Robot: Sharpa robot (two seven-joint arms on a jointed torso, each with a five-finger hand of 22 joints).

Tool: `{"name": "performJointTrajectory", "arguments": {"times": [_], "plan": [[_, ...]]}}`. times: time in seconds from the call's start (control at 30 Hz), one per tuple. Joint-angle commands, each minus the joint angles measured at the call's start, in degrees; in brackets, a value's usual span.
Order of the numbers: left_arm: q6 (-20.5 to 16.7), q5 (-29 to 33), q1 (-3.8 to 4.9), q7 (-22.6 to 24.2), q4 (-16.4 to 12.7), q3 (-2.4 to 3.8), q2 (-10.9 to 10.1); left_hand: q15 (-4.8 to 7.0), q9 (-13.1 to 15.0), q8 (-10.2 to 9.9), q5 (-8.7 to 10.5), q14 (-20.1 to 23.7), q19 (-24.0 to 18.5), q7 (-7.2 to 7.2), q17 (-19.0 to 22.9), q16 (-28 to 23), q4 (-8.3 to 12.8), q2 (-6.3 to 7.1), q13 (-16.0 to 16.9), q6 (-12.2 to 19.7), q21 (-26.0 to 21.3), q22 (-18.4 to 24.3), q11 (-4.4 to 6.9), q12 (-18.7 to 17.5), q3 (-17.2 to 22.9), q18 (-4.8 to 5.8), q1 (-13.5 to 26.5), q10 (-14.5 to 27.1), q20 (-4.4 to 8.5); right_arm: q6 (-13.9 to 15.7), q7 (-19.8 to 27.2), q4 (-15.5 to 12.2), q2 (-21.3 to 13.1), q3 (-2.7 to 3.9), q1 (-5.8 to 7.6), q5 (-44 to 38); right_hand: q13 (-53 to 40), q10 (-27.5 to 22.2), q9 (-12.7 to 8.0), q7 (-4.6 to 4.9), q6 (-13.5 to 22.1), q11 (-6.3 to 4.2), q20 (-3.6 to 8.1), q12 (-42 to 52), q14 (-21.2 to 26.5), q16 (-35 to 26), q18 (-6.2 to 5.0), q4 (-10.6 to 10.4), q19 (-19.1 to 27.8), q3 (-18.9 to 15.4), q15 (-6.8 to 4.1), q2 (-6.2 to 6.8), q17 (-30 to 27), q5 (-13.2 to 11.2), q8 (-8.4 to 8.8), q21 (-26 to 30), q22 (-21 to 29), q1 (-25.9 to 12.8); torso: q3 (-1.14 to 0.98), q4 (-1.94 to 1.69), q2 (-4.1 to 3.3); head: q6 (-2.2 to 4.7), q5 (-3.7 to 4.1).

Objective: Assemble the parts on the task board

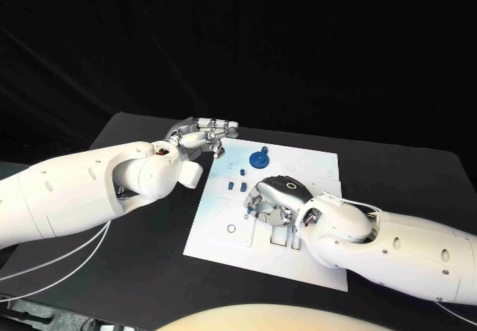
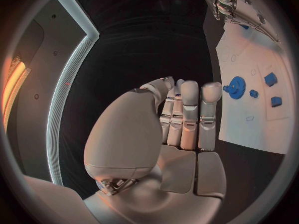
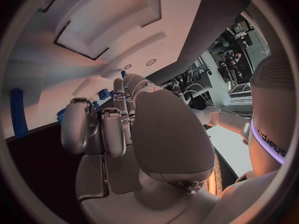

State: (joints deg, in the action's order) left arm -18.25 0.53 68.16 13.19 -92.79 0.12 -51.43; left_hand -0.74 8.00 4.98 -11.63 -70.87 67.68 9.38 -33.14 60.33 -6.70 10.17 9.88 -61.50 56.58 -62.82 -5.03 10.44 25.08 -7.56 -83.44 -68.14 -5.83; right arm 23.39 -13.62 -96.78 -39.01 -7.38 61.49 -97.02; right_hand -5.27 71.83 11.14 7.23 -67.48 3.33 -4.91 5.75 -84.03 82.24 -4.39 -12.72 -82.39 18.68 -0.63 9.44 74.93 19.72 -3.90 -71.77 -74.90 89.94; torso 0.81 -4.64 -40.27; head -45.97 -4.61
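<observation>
The right hand reaches down on the middle of the white task board, whether holding a part I cannot tell, near the blue gear, while the empty left hand, fingers straight together, waits off the board's corner above the tabletop.

White task board, blue gear, small blue parts, black table, silver hands.

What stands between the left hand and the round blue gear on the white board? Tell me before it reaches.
Nothing visible. The left hand hovers off the white task board's far corner, holding nothing; bare board lies between it and the round blue gear. The right hand works nearer, off that line.
</observation>
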Motion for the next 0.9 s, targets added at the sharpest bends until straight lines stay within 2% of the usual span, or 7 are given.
{"name": "performJointTrajectory", "arguments": {"times": [0.03, 0.33, 0.9], "plan": [[0.8, -0.2, 0.04, 0.3, 0.0, 0.03, 0.1, 0.02, -0.1, -0.1, -0.12, 0.5, -0.1, 0.01, 0.2, -0.4, 0.1, -0.32, 0.1, 0.2, -0.3, 0.1, -0.03, 0.4, -0.5, -0.61, 0.0, 0.5, -0.10, -1.4, 0.3, 0.0, 0.1, -0.04, -0.07, -0.2, 0.0, 0.3, 0.1, 0.04, -0.3, 0.14, -0.09, -0.3, -3.6, 0.4, 0.79, 0.1, -0.4, 0.4, -0.30, 0.05, 3.1, -0.4, -0.11, -0.1, -9.1, -0.4, 0.01, 0.03, 0.02, -0.02, 0.07], [1.1, -0.2, 0.04, 0.1, 0.1, 0.03, 0.1, 0.02, -0.1, -0.1, -0.12, 0.5, -0.1, 0.02, 0.2, -0.4, 0.1, -0.31, 0.2, 0.2, -0.3, 0.1, -0.03, 0.4, -0.5, -0.60, 0.0, 0.5, -0.11, -1.6, 0.4, -0.1, 0.4, -0.10, -0.11, 0.0, 0.0, 0.3, 0.1, 0.04, -0.3, 0.15, -0.09, -0.4, -3.6, 0.4, 0.80, 0.1, -0.4, 0.5, -0.30, 0.04, 3.1, -0.4, -0.10, -0.2, -9.1, -0.5, -0.05, 0.03, 0.03, -0.06, -0.06], [1.1, -0.2, 0.04, 0.0, 0.2, 0.03, 0.1, 0.01, -0.1, -0.1, -0.11, 0.5, -0.1, 0.03, 0.2, -0.4, 0.1, -0.30, 0.2, 0.2, -0.3, 0.1, -0.04, 0.4, -0.6, -0.61, 0.1, 0.5, -0.11, -2.8, 0.5, 0.2, 0.8, -0.18, -0.29, 0.0, 0.0, 0.3, 0.1, 0.04, -0.3, 0.15, -0.10, -0.4, -3.6, 0.4, 0.79, 0.1, -0.4, 0.5, -0.30, 0.01, 3.1, -0.5, -0.09, -0.1, -9.1, -0.7, -0.01, 0.02, 0.03, -0.33, -0.32]]}}
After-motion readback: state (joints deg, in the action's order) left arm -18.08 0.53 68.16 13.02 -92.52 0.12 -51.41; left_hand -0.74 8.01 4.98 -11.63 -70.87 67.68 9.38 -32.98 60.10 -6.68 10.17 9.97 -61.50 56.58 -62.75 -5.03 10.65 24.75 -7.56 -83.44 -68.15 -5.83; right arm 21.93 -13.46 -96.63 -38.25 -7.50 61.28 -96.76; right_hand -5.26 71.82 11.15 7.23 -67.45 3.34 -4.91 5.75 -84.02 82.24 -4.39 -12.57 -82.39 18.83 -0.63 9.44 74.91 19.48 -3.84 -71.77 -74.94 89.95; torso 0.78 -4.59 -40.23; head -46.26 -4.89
